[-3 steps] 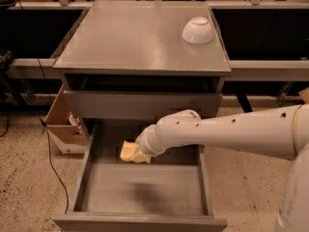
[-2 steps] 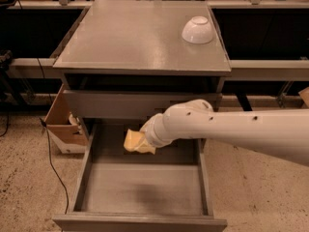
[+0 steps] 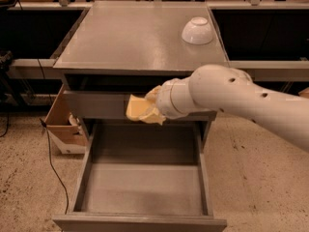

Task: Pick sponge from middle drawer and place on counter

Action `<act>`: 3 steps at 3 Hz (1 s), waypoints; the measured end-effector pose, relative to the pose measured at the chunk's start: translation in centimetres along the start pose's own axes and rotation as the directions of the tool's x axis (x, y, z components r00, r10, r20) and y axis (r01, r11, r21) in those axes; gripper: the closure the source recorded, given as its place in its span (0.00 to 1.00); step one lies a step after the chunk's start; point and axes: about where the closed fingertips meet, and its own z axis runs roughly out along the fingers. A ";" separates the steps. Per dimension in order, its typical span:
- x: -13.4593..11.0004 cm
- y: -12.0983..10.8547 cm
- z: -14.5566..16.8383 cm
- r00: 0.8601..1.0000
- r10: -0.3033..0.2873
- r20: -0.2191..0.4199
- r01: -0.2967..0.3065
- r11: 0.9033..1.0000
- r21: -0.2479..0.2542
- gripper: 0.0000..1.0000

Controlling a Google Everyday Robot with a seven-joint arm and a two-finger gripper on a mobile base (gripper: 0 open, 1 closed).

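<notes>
Holding the sponge [image 3: 137, 109] tight in the pincer [image 3: 147, 108], up in the air, out of the middle drawer [image 3: 145, 190]. Hanging right above that open drawer, just in front of the flat grey drawer front [image 3: 94, 105] over it, about level with the table [image 3: 128, 37] top. Reaching in from the right with a fat white arm [image 3: 241, 96], stretched across sideways, wrist pointing left. Up on the table, near the back right corner, a white bowl [image 3: 197, 30] turned upside down. Down on the floor to the left, an open cardboard box [image 3: 60, 122].
</notes>
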 end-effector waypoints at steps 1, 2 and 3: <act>-5.3 -4.6 -3.6 0.993 -0.101 0.061 0.094 0.990 0.108 1.00; -9.1 -7.6 -3.4 0.981 -0.179 0.081 0.162 0.969 0.186 1.00; -11.9 -11.8 -1.0 0.968 -0.228 0.108 0.194 0.947 0.257 1.00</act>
